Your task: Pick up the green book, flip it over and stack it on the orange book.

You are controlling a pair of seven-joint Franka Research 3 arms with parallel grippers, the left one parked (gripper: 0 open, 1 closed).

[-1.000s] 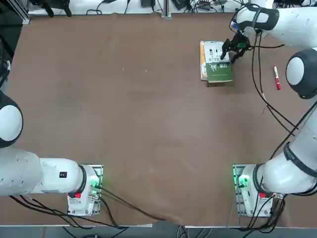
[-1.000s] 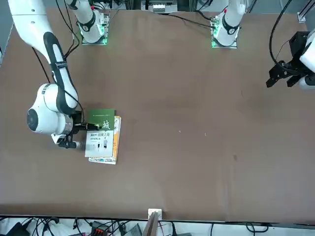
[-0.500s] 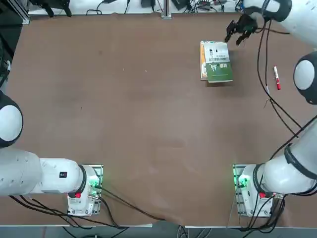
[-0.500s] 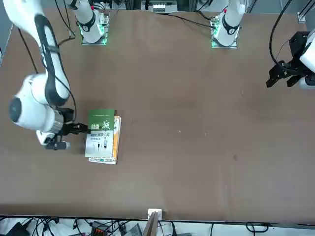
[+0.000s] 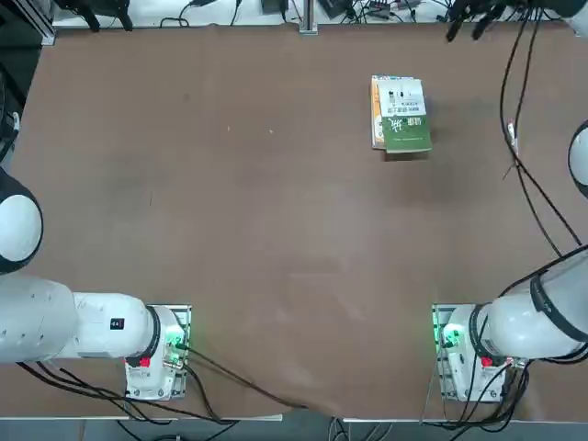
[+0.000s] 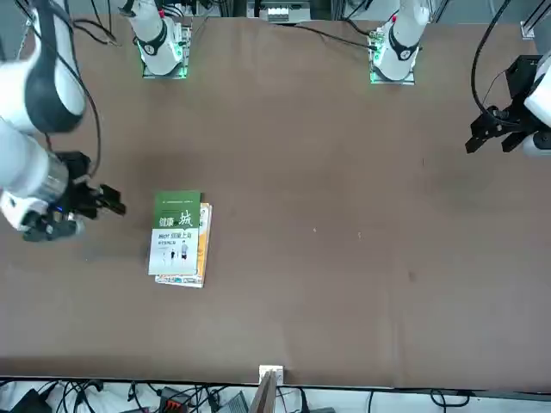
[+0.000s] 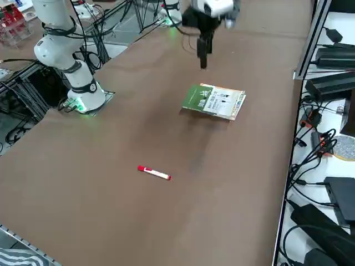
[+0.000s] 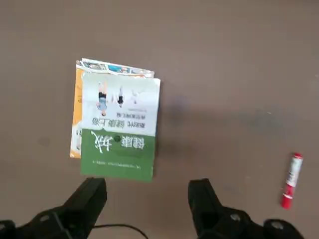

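Small rectangular green-and-white paperback, the green book (image 5: 405,115), lies white-and-green cover up on the orange-yellow paperback, the orange book (image 5: 376,110), at the counter's (image 5: 230,202) 1 o'clock in the top view. It sits offset, orange edge showing. Right tool (image 8: 147,199) hangs clear above, fingers apart, empty. Risk: thin, smooth matte covers could slide if nudged. Red marker pen (image 7: 154,173) lies well apart.
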